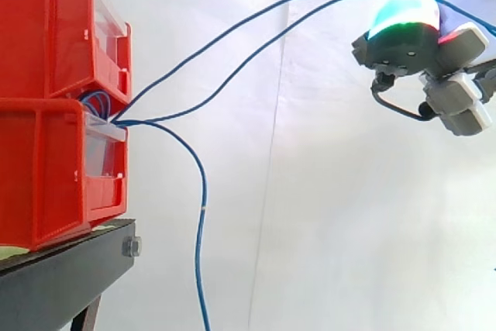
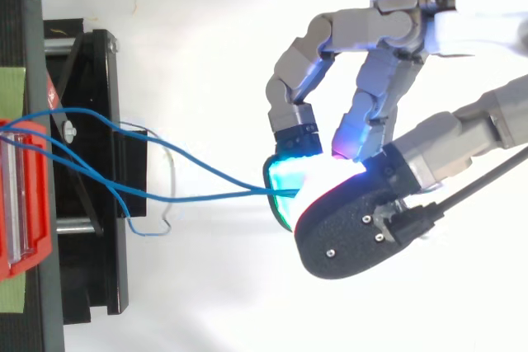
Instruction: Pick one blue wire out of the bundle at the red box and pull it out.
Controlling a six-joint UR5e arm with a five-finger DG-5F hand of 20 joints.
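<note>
Right, the blue wire (image 2: 198, 196) is caught between my thumb and a fingertip. My fingers are curled in and pinch it where my fingertips (image 2: 289, 172) glow cyan. Two strands of it meet at that pinch. From there they run left and downward across the open space, spreading a little apart, to the red boxes. They enter at the gap between the upper red box (image 1: 46, 29) and the lower red box (image 1: 46, 176), where the rest of the bundle (image 1: 93, 101) sits in small blue loops. Neither strand is quite straight; both bow gently along the way. A third blue strand (image 1: 203, 215) leaves the same gap, arcs out to the right and hangs straight down past the edge of the black stand (image 1: 62, 277) that carries the two stacked boxes. My hand (image 2: 355, 220) is well to the right of the boxes and higher than the gap, in front of the white curtain (image 1: 349, 230).
</note>
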